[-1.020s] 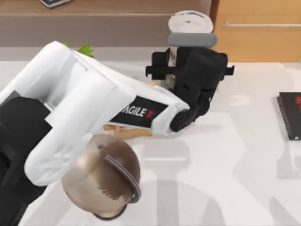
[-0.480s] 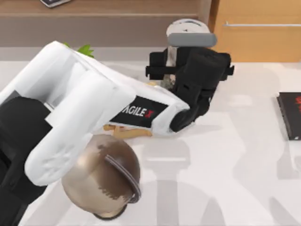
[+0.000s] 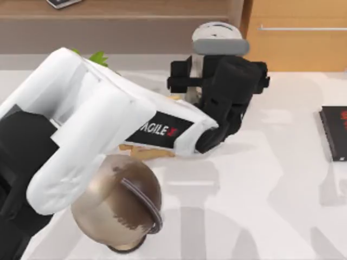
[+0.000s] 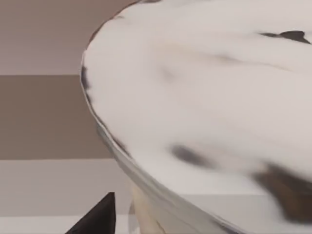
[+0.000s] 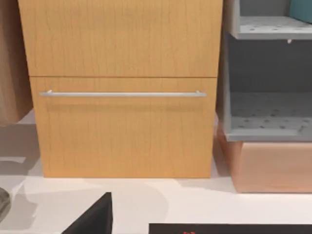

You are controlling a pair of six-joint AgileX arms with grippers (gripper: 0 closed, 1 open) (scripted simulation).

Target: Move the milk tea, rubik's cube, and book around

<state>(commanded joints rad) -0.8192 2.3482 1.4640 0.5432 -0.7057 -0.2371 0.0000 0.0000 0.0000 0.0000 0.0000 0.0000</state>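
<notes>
At the table's far centre, the left gripper [image 3: 203,89] sits against the milk tea [image 3: 217,33]; whether it grasps cannot be told. The book [image 3: 335,132] lies at the right edge.

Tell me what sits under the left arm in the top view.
A wooden stand pokes out beneath the left arm; most of it is covered. The left claw is at the milk tea.

The white counter [image 3: 260,206] looks smooth and faintly glossy. The tall clear plastic milk tea cup's white lid [image 4: 204,97] appears smooth, with dark smudges. The orange-brown wooden cabinet [image 5: 122,87] shows matt grain and a brushed metal bar handle [image 5: 122,94]. The flat black book [image 3: 335,132] seems matt.
</notes>
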